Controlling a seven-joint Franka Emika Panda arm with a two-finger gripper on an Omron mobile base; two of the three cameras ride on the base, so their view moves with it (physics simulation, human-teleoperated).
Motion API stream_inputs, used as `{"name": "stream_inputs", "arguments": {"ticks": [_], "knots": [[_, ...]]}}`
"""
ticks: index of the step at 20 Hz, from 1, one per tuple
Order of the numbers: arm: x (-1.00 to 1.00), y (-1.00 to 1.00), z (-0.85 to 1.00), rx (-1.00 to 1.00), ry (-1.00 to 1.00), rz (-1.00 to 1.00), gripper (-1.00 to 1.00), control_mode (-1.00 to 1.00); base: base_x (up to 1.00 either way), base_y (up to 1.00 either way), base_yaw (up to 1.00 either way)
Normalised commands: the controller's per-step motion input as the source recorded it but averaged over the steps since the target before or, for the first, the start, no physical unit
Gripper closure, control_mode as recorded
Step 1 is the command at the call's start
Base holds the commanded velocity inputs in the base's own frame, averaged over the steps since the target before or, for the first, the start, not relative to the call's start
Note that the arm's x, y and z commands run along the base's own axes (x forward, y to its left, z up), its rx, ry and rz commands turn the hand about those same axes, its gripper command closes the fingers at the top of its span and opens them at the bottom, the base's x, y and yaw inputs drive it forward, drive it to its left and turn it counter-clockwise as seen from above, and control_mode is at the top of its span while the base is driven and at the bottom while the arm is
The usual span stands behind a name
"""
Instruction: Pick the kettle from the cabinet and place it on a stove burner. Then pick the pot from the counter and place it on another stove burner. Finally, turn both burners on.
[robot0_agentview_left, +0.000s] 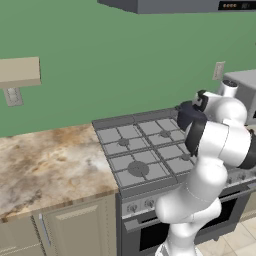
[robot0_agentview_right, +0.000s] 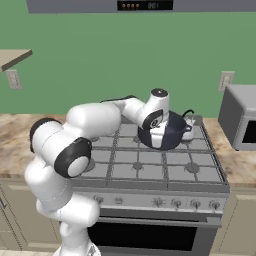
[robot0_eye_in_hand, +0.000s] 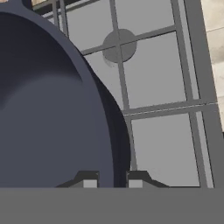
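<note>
Jaws of the gripper (robot0_eye_in_hand: 112, 183) clamp the pot (robot0_eye_in_hand: 48, 109) rim — pot hangs tilted over the far-right stove burners (robot0_eye_in_hand: 119, 45), just beyond it — carrying it further left comes next

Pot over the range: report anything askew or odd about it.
The pot hangs tilted above the back of the range, its rim pinched by the end effector. It is not resting flat on a grate. Nothing spilled.

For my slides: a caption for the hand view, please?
Gripper shut on the dark pot's rim, above the stove grates.
</note>
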Motion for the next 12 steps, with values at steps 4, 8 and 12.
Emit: {"name": "stream_inputs", "arguments": {"ticks": [4,8,12], "knots": [[0.38,0.37,0.00,0.00,0.00,0.01,1.00,-1.00,0.00,0.00,0.00],[0.40,0.36,0.00,0.00,-0.02,0.00,1.00,-1.00,0.00,0.00,0.00],[0.43,0.37,0.00,0.00,0.00,0.00,1.00,-1.00,0.00,0.00,0.00]]}}
